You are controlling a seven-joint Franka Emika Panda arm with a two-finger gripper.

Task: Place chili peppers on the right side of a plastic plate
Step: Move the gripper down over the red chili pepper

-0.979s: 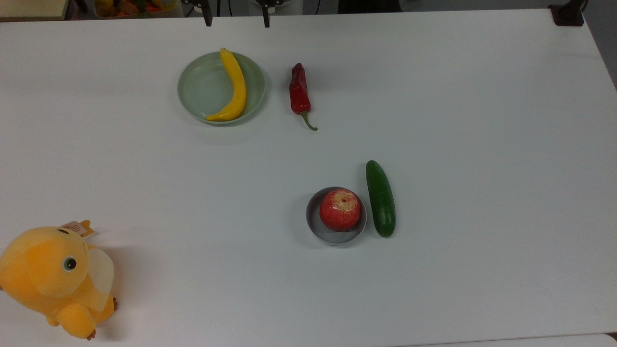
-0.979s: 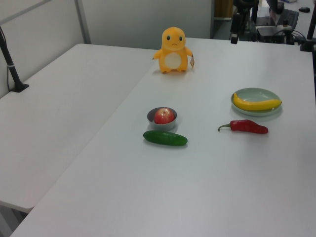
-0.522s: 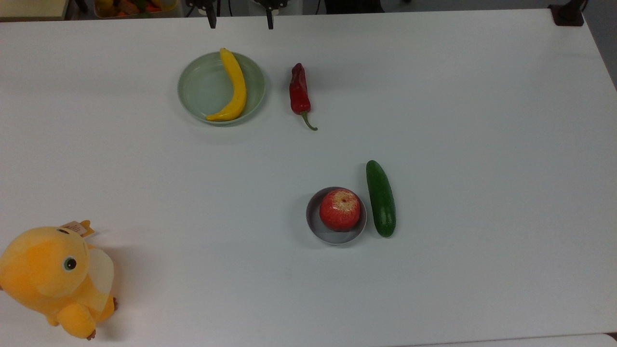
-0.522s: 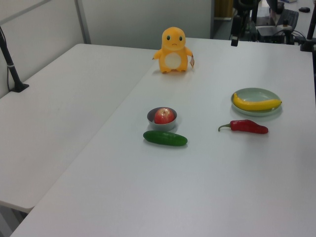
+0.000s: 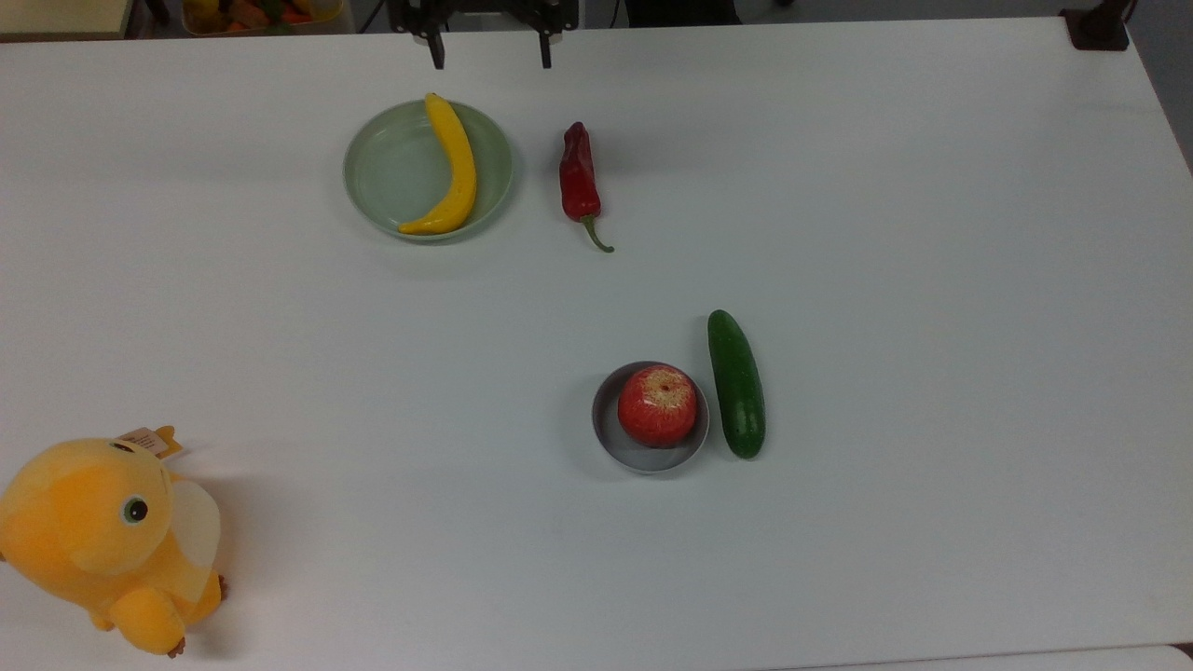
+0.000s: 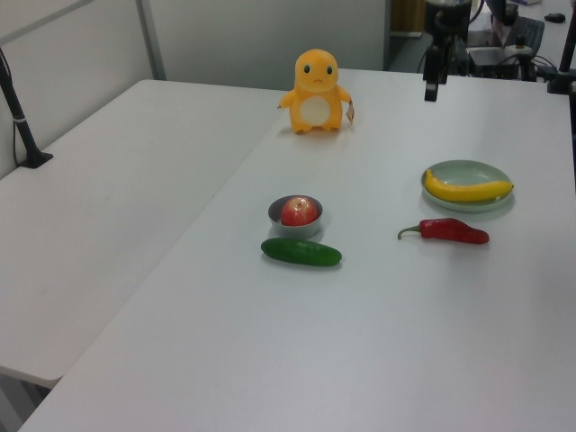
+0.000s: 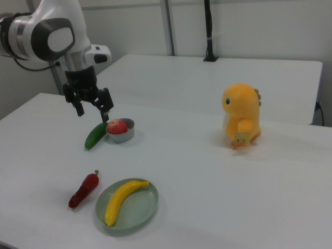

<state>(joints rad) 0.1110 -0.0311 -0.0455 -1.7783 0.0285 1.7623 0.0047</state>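
White counter (image 5: 932, 280), wide and plain. Near the far edge in the top view, a pale-green plastic plate (image 5: 382, 172) and, just beside it toward the top view's right, a dark-red chili pepper (image 5: 578, 177) lying flat, apart from the plate, stem toward the near edge. Around the counter's middle, a small grey dish (image 5: 620, 443) with a dark-green cucumber (image 5: 736, 384) just beside it. At the near-left corner in the top view, an orange plush toy (image 5: 102, 540).
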